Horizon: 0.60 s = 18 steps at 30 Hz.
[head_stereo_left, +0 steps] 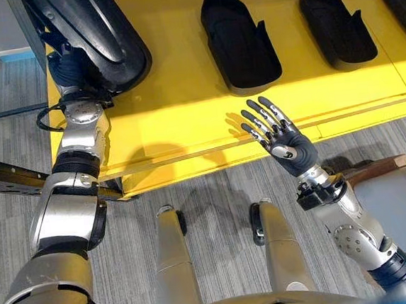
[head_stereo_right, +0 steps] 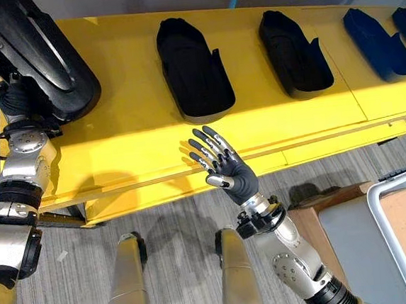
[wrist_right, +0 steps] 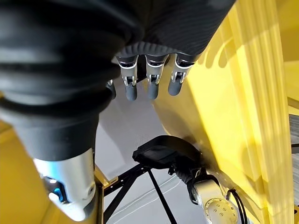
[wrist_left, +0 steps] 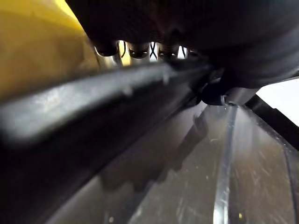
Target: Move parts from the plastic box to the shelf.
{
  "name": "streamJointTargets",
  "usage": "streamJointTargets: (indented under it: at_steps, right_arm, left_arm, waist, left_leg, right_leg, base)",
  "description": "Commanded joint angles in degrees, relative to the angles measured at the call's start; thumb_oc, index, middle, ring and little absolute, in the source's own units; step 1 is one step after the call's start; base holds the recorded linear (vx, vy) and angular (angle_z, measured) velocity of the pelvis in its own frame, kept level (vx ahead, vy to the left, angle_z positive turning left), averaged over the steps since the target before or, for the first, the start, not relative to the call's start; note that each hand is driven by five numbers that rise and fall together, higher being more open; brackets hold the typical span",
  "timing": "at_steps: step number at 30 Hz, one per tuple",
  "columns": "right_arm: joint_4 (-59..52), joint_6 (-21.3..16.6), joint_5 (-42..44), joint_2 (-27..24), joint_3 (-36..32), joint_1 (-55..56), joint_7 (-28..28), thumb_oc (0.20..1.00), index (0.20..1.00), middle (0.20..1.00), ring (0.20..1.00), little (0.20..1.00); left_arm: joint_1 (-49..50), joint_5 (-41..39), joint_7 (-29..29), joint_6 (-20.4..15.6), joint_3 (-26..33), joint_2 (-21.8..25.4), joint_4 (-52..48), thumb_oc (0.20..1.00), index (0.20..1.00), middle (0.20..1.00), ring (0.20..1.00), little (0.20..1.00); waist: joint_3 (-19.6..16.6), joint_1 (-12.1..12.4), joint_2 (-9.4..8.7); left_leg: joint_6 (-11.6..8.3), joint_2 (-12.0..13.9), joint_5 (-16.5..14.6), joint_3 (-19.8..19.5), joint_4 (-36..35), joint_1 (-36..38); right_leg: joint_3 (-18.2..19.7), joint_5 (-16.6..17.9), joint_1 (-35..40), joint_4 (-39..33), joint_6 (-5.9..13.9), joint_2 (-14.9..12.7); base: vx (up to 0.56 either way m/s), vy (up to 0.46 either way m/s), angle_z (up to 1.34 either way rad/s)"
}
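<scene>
Placing comes now: left hand [head_stereo_left: 76,81], fingers hidden, holds a big black part [head_stereo_left: 96,33] on the yellow shelf's [head_stereo_left: 179,118] left end. Right hand [head_stereo_left: 276,131] spreads wide, empty, at the front edge. Next, let go gently.

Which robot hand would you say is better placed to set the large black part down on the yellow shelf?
Left, probably. The left robot hand is already under the large black part, which sits at the yellow shelf's left end. The right robot hand hovers open and empty at the shelf's front edge.

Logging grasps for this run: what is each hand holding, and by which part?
The left hand grips the black part at its near end on the shelf. The right hand is open, empty.
</scene>
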Motion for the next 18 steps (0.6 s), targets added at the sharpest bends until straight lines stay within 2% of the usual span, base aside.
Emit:
streamJointTargets:
  at_steps: [1, 12, 18]
  right_arm:
    - [-5.4, -2.4, 2.2, -1.2, 0.7, -0.7, 1.4, 1.000, 1.000, 1.000, 1.000, 1.000]
    - [-5.6, -1.8, 2.2, -1.7, 1.0, -0.2, 1.6, 1.000, 1.000, 1.000, 1.000, 1.000]
    - [-5.7, -1.9, 1.6, -1.7, 0.5, -0.1, 1.4, 1.000, 1.000, 1.000, 1.000, 1.000]
  left_arm:
    - [2.2, -2.7, -2.3, 2.6, 1.1, -3.0, 8.6, 0.200, 0.200, 0.200, 0.200, 0.200]
    - [9.3, -2.9, -2.7, 2.6, 3.4, -8.0, 7.8, 0.200, 0.200, 0.200, 0.200, 0.200]
    - [15.9, 2.9, -1.6, 3.1, 2.8, -11.2, 3.6, 0.200, 0.200, 0.200, 0.200, 0.200]
  waist:
    - [-0.2, 0.7, -0.24]
    - [-0.2, 1.2, -0.34]
    - [0.3, 1.9, -0.43]
  left_leg:
    - [2.30, 0.4, 1.4, -0.1, -4.4, -0.1]
    - [2.30, 0.3, 1.3, 0.2, -4.8, 0.6]
    - [2.51, 0.1, 1.3, 0.3, -4.7, 0.9]
  right_leg:
    - [-2.3, 7.7, -3.2, -6.5, -4.21, 0.0]
    - [-2.0, 7.7, -3.1, -6.7, -4.32, 0.0]
    - [-1.9, 7.6, -3.1, -6.4, -4.51, 0.0]
  base:
    - [0.01, -0.002, -0.04]
    - [0.00, 0.000, 0.00]
    - [0.00, 0.000, 0.00]
